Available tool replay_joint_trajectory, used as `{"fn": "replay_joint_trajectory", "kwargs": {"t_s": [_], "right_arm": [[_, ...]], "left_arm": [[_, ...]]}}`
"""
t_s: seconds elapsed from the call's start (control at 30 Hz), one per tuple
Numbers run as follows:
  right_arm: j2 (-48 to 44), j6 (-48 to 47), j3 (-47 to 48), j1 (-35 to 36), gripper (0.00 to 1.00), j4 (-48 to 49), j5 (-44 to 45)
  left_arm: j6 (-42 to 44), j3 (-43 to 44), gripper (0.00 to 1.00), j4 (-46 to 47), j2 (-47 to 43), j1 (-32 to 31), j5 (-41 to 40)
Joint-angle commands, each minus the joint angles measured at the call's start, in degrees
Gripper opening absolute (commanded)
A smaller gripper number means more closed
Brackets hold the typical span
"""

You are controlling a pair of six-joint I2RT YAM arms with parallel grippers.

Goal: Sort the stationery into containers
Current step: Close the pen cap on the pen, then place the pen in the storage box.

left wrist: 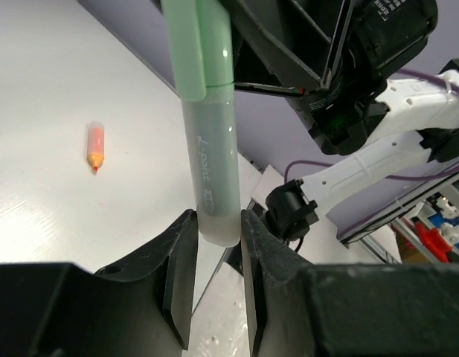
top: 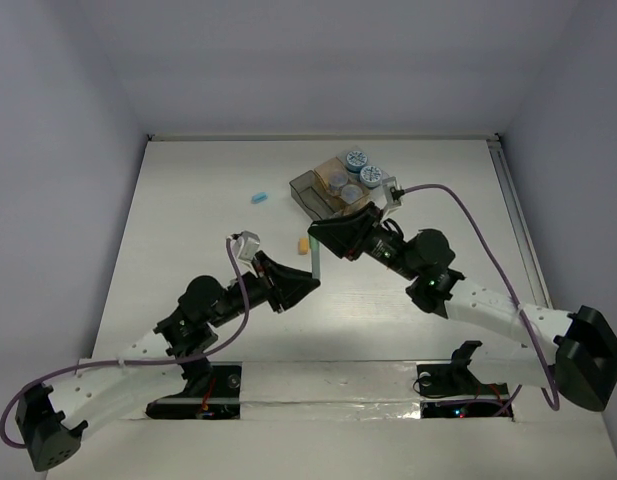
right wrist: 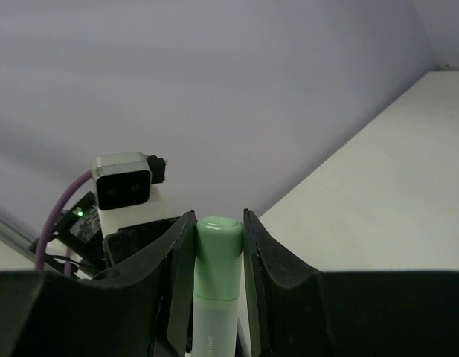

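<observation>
A pale green highlighter hangs above the table between both arms. My left gripper is shut on its translucent barrel end. My right gripper is shut on its green cap. Behind them stand the containers: a dark grey box joined to a tan one. Two blue-and-white patterned rolls and two purplish-grey cylinders sit in them. An orange stick lies on the table just left of the right gripper; the left wrist view also has this orange stick. A light blue stick lies left of the containers.
Pale lavender walls close in the table at the back and both sides. A purple cable loops from the right wrist past the containers. The left arm reaches in from the near left and the right arm from the near right.
</observation>
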Motion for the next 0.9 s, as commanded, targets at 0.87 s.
{"fn": "replay_joint_trajectory", "kwargs": {"t_s": [0.87], "right_arm": [[8.18, -10.66, 1.77, 0.32, 0.0, -21.24, 9.45]], "left_arm": [[5.03, 7.49, 0.0, 4.44, -5.94, 5.89, -9.39]]}}
